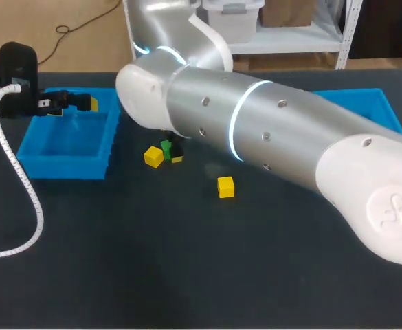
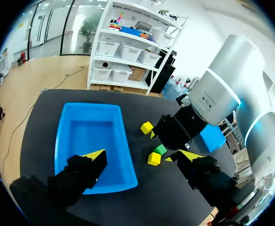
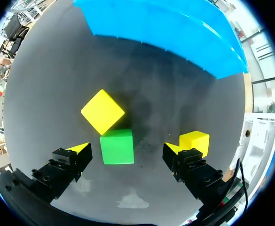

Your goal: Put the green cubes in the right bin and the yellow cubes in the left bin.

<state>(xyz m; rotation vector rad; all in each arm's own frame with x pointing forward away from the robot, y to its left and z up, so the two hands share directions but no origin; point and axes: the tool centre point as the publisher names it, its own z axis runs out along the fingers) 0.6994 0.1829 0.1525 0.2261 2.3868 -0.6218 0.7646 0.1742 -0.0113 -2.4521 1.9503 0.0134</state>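
Green cube (image 3: 117,146), touching a yellow cube (image 3: 102,111), lies ungripped between the wide-open fingers of the right gripper (image 3: 125,149); left gripper (image 2: 142,155), open and empty, hangs over the left bin (image 2: 88,132).

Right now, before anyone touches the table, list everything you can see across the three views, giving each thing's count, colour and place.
Table: one, dark.
Bins: two, blue; left bin below the left hand, right bin partly behind the right arm.
Green cube: one, on the table between the open fingers of the right hand, apart from both.
Yellow cubes: three, it seems, all on the table; one by the green cube on the left bin's side, one just outside a right-hand finger, one apart nearer the table's middle.
Cable: one, white, coiled, trailing from the left arm.
Left hand: open, holding nothing.
Right hand: open, over the green cube.
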